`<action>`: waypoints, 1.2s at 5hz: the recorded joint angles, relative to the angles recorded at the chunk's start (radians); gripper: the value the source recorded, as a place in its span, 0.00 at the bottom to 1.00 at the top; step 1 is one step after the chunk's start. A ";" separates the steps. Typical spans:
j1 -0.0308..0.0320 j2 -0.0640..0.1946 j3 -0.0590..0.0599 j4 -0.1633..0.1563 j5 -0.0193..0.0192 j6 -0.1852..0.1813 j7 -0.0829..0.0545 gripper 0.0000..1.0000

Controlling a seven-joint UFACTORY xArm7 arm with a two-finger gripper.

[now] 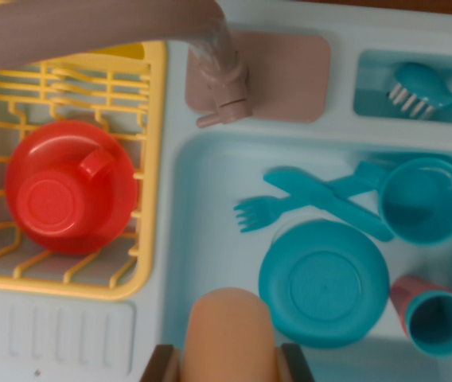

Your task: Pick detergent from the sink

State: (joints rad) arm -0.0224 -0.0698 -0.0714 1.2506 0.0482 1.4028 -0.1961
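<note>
In the wrist view, the detergent bottle hangs in the gripper above the sink, at the bottom of the picture and just left of the teal plate. The gripper straddles it: one dark finger shows on each side of the bottle's lower part, right against its sides, so the jaws look closed on the bottle, though the contact itself is at the frame's edge.

To do the step well, I judge the bottle should stay lifted above the sink, clear of the plate below it. The squeeze should stay firm, since the bottle looks smooth and rounded and could slip.

The bottle is peach-coloured matte plastic with a domed top. The plate is glossy teal with a raised rim. Beyond the plate lie a teal fork and knife, crossed, and a round teal bowl. A cup lies right of the plate. The sink is pale blue moulded plastic.
</note>
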 joint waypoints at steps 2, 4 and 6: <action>0.0001 -0.010 0.000 0.030 -0.0018 0.040 0.003 1.00; 0.0003 -0.020 0.000 0.057 -0.0034 0.077 0.005 1.00; 0.0004 -0.028 -0.001 0.081 -0.0047 0.109 0.007 1.00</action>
State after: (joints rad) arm -0.0221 -0.0978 -0.0720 1.3314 0.0434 1.5115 -0.1889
